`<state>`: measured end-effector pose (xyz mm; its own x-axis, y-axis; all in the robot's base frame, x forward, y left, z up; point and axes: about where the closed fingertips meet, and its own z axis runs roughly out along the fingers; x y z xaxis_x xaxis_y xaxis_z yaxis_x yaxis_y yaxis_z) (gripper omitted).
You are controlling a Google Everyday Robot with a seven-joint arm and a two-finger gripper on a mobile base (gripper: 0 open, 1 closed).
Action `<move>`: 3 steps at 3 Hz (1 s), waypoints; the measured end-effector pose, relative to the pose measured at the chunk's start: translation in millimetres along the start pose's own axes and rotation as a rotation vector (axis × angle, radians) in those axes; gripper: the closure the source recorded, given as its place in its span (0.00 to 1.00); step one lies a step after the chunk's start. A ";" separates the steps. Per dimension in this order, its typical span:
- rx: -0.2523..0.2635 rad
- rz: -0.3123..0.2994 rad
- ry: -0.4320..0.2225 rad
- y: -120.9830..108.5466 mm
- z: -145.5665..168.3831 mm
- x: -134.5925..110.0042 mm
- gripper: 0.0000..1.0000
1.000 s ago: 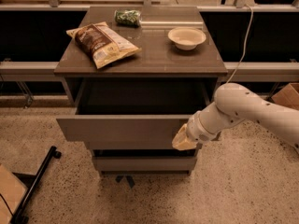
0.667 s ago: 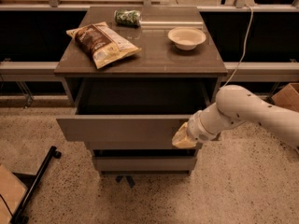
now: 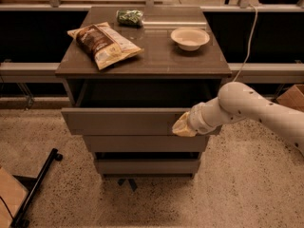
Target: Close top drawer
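Note:
The top drawer (image 3: 123,121) of the grey cabinet stands pulled out, its plain flat front towards me and its dark inner box open above it. Two similar drawer fronts sit below it. My gripper (image 3: 182,126), on the white arm reaching in from the right, rests against the right end of the top drawer's front.
On the cabinet top (image 3: 156,56) lie a brown-and-yellow chip bag (image 3: 103,42), a small green packet (image 3: 129,17) and a white bowl (image 3: 190,38). A black stand leg (image 3: 38,186) lies on the speckled floor at the lower left. A cardboard box (image 3: 290,98) is at the right.

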<state>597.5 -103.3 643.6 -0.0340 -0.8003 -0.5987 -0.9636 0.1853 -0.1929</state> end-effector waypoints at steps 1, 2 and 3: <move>0.081 -0.061 -0.058 -46.9 3.1 -16.4 1.00; 0.081 -0.061 -0.058 -44.7 2.3 -15.9 1.00; 0.077 -0.062 -0.059 -43.6 4.4 -16.5 0.81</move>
<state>641.2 -95.7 658.5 0.0430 -0.7769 -0.6281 -0.9400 0.1816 -0.2889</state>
